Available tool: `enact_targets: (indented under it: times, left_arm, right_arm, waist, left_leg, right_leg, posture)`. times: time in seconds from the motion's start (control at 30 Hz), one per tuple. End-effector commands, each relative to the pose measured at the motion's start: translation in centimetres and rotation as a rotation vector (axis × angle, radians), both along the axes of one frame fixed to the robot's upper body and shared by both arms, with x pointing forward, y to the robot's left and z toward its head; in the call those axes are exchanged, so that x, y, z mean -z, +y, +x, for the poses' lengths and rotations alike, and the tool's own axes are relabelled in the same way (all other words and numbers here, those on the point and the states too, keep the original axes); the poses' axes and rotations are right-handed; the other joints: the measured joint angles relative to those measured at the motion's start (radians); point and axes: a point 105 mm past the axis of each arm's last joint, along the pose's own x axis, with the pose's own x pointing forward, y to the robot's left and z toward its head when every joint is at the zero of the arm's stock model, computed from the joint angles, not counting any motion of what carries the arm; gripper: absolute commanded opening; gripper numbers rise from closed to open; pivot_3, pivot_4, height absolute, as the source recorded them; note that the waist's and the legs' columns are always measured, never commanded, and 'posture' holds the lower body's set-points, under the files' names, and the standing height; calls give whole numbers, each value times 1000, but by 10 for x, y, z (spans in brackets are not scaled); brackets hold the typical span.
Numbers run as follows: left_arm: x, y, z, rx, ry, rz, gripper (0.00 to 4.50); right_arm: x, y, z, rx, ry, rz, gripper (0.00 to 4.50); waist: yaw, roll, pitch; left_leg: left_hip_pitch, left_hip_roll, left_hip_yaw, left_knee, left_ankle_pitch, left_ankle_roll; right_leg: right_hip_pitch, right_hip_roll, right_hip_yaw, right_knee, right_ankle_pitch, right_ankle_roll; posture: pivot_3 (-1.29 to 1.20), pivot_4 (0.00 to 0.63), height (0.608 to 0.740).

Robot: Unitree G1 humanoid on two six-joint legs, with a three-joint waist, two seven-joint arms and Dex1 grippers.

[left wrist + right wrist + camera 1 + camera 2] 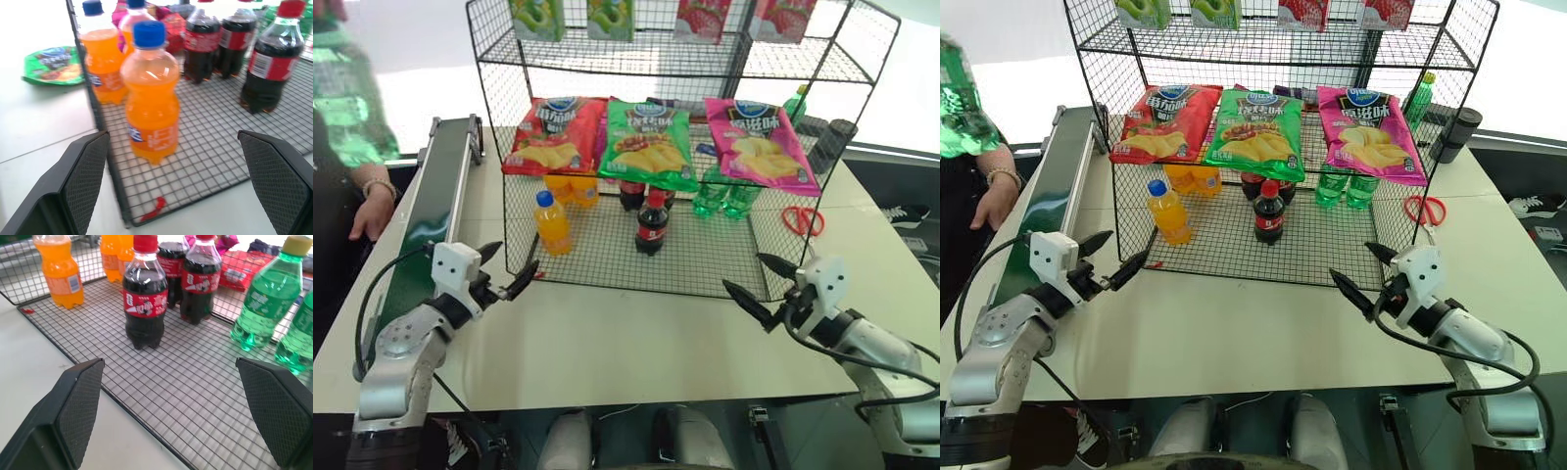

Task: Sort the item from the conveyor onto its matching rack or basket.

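Black jaws on both arms are spread wide with nothing between them, so neither gripper is carrying anything right now. Left gripper (505, 271) hangs at the near left corner of the rack (607, 257), right gripper (762, 284) at the near right corner, both aimed inward at the bottom tier like they're just parked and waiting. That tier is sorted by flavour: orange soda bottles (551, 222) on the left, cola bottles (651, 223) in the middle, clear-green bottles (266, 294) with yellow caps on the right under the chip bags (649, 141). The conveyor (429, 211) runs along the left edge of the table (636, 343), and what shows of its belt looks bare, so I can't spot an item waiting on it. A person's hand (374, 209) rests by its far left rail, probably there to feed it.
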Motion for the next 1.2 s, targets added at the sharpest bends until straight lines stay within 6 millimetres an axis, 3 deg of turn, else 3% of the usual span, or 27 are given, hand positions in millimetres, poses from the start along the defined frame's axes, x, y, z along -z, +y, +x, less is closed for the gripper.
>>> enact_targets:
  times: [0.03, 0.33, 0.57, 0.73, 0.9, 1.2]
  left_arm:
    - [-12, 6, -5, -35, -62, 9, 4500]
    - [-20, 31, -11, -164, -101, -24, 4500]
    - [-17, 84, -23, -457, -135, -109, 4500]
    - [-12, 110, -31, -600, -142, -125, 4500]
    - [-5, 114, -33, -623, -123, -111, 4500]
    - [0, 109, -30, -642, -106, -108, 4500]
  right_arm:
    - [-11, 6, 2, -28, -47, 1, 4467]
    - [-14, 22, 12, -99, -62, 12, 4467]
    - [-21, 74, 11, -272, -94, 48, 4467]
    - [-18, 93, 10, -333, -91, 48, 4467]
    - [-5, 109, 10, -393, -78, 45, 4467]
    - [-2, 110, 15, -376, -92, 48, 4467]
  waist:
    - [0, 0, 0]
    - [1, 0, 0]
    - [-2, -1, 0]
    - [3, -3, -1]
    - [0, -6, -3]
    - [0, -6, -3]
  left_leg:
    - [0, 0, 0, 0, 0, 0]
    - [0, 0, 0, 0, 0, 0]
    - [0, 0, 0, 0, 0, 0]
    - [0, 0, 0, 0, 0, 0]
    - [0, 0, 0, 0, 0, 0]
    - [0, 0, 0, 0, 0, 0]
  right_leg:
    - [0, 0, 0, 0, 0, 0]
    - [0, 0, 0, 0, 0, 0]
    - [0, 0, 0, 0, 0, 0]
    - [0, 0, 0, 0, 0, 0]
    - [0, -1, -1, 0, 0, 0]
    - [0, -1, 0, 0, 0, 0]
  posture:
    - [0, 150, 734]
    - [0, 150, 734]
    - [0, 150, 734]
    - [0, 150, 734]
    - [0, 150, 734]
    - [0, 150, 734]
